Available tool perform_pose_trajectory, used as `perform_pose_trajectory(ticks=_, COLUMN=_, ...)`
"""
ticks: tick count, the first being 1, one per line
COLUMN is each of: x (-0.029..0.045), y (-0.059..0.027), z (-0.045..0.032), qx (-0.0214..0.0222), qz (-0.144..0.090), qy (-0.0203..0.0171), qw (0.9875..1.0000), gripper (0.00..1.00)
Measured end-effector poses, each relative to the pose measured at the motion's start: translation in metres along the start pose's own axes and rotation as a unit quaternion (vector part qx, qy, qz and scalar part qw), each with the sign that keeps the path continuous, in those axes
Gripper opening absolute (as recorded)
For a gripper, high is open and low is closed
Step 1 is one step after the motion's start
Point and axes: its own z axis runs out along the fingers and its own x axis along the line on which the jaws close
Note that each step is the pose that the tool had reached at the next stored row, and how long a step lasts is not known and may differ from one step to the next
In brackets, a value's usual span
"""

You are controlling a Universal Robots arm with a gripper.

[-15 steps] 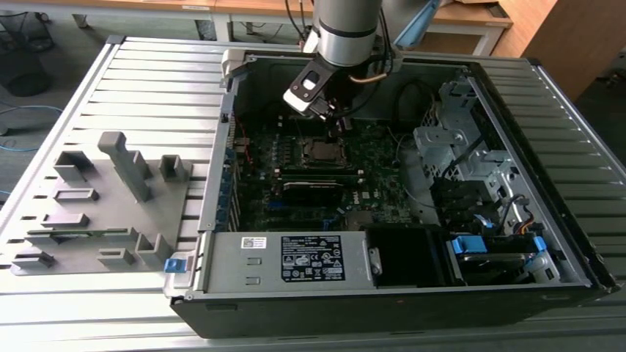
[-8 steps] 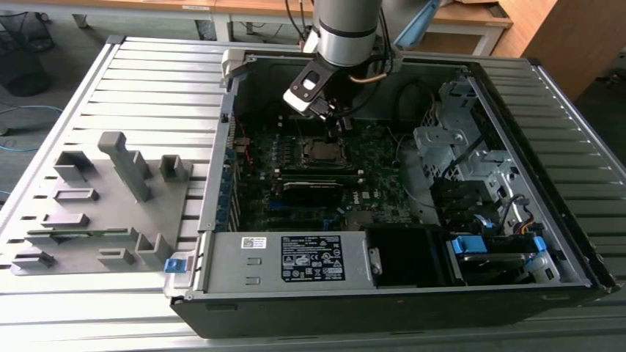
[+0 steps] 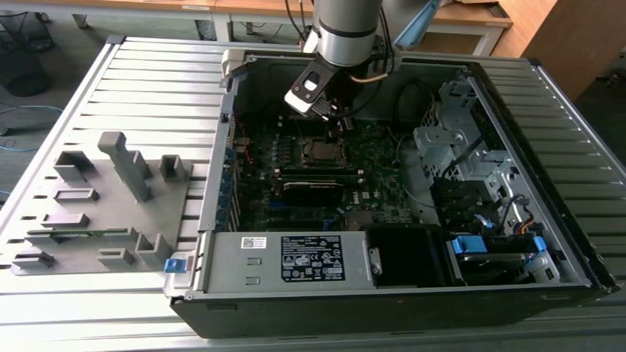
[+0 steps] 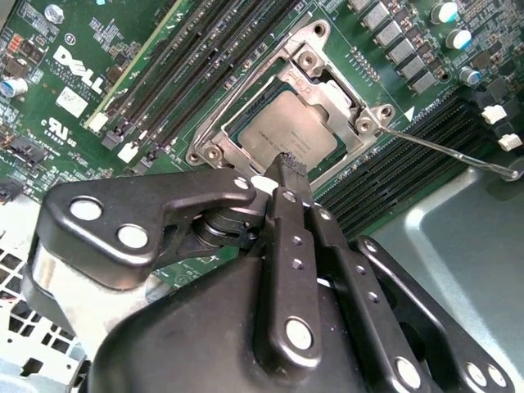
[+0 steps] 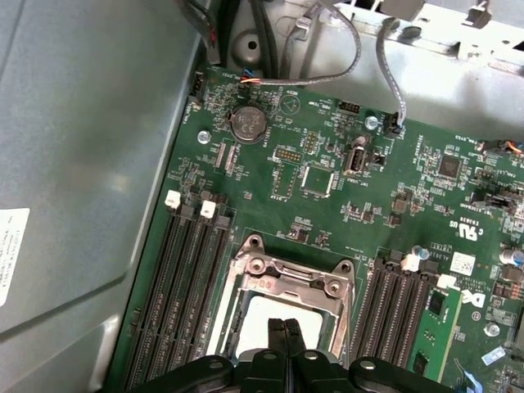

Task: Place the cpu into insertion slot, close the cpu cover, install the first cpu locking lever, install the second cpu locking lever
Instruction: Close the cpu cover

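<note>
Grey slatted table [image 3: 146, 81] carries an open computer case [image 3: 391, 315], with the dark green motherboard [image 3: 382, 183] lying flat inside. On it, the cpu [image 4: 286, 131] sits in the insertion slot [image 3: 302, 154], its dull silver-tan top showing through the square window of the cpu cover [image 4: 332, 92]. The cover is a thin silver-grey frame, and it lies flat over the chip. A thin silver locking lever [image 4: 450, 151] angles away from the socket's corner, across the long black memory slots [image 4: 385, 176]. The gripper [image 4: 288, 164] hangs just over the cover's edge. Its jaws are pressed together and grasp nothing. Whether the tip touches the metal cannot be told.
</note>
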Motion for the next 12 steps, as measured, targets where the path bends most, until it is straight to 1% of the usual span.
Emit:
perform_pose_trajectory(ticks=7, x=0.0000, y=0.0000, z=0.0000, qx=0.0000, qz=-0.002, qy=0.0001, qw=1.0000, gripper=0.11)
perform_pose_trajectory(ticks=12, x=0.0000, y=0.0000, z=0.0000, qx=0.0001, qz=-0.019, qy=0.0007, qw=0.9998, gripper=0.11)
